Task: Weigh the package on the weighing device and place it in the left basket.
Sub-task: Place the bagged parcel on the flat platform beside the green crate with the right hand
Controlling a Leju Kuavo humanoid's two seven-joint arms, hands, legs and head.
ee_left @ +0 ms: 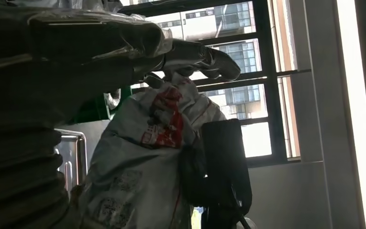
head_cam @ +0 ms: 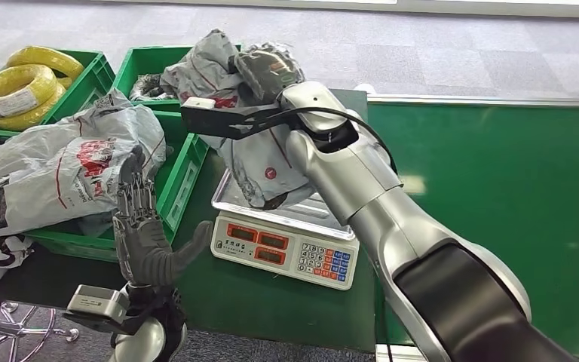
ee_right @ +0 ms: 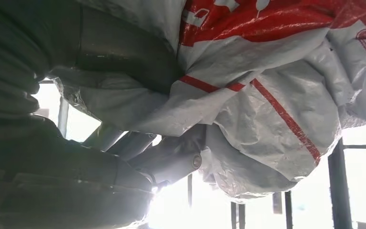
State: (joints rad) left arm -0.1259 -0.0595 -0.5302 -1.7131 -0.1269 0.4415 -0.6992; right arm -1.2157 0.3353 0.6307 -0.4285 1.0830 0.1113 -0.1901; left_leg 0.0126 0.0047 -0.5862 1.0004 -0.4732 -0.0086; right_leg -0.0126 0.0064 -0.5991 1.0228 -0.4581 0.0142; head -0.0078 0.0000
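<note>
1. The right hand (head_cam: 268,72) is gripping the package (head_cam: 260,162) by its top, fingers closed into the grey plastic; the bag is hanging with its lower end resting on the scale (head_cam: 286,241) platform.
2. The left hand (head_cam: 142,226) is standing upright with fingers spread and holding nothing, at 9 o'clock from the scale.
3. The left basket (head_cam: 173,188), at 10 o'clock from the scale, is already holding other bags.
4. Recommended: release the bag fully, so the reading is true, before lifting it across.
</note>
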